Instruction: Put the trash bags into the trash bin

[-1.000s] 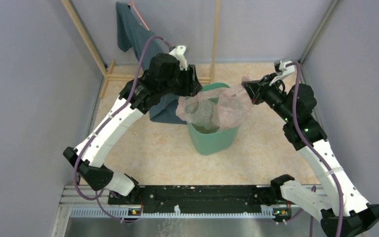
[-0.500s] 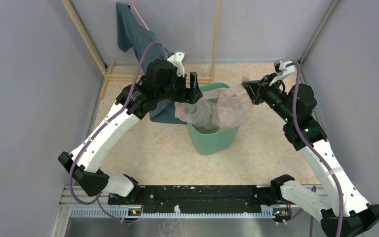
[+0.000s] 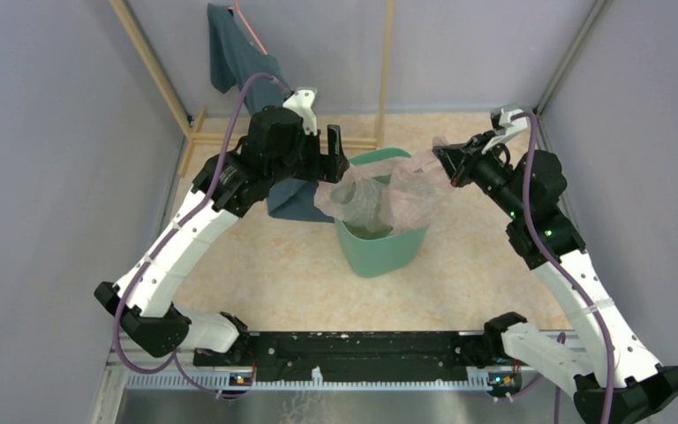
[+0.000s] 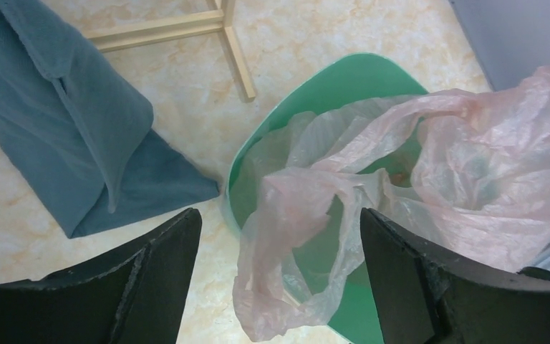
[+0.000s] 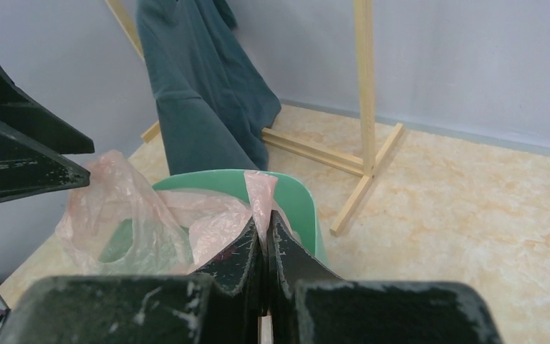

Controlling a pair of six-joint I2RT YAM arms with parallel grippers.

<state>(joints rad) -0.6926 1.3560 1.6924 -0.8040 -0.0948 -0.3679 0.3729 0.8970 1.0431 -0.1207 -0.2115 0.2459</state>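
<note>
The mint-green trash bin (image 3: 387, 252) stands mid-floor. A pale pink trash bag (image 3: 380, 194) is draped over its mouth, its left edge hanging outside the left rim (image 4: 286, 287). My right gripper (image 3: 446, 164) is shut on the bag's right edge (image 5: 263, 188) and holds it up over the bin's right rim (image 5: 297, 197). My left gripper (image 3: 335, 155) is open and empty just left of the bin, the bag's loose edge below and between its fingers (image 4: 150, 279). The bin's inside (image 4: 315, 251) shows through the film.
A dark teal garment (image 3: 243, 66) hangs from a wooden rack (image 3: 387, 66) at the back, its lower end (image 4: 79, 136) on the floor left of the bin. Rack feet (image 4: 186, 25) lie behind the bin. Grey walls close in on both sides.
My left gripper has opened, let go of the bag's left edge and drawn back to the left. The bag's left side has sagged onto the bin rim. The right arm has held still.
</note>
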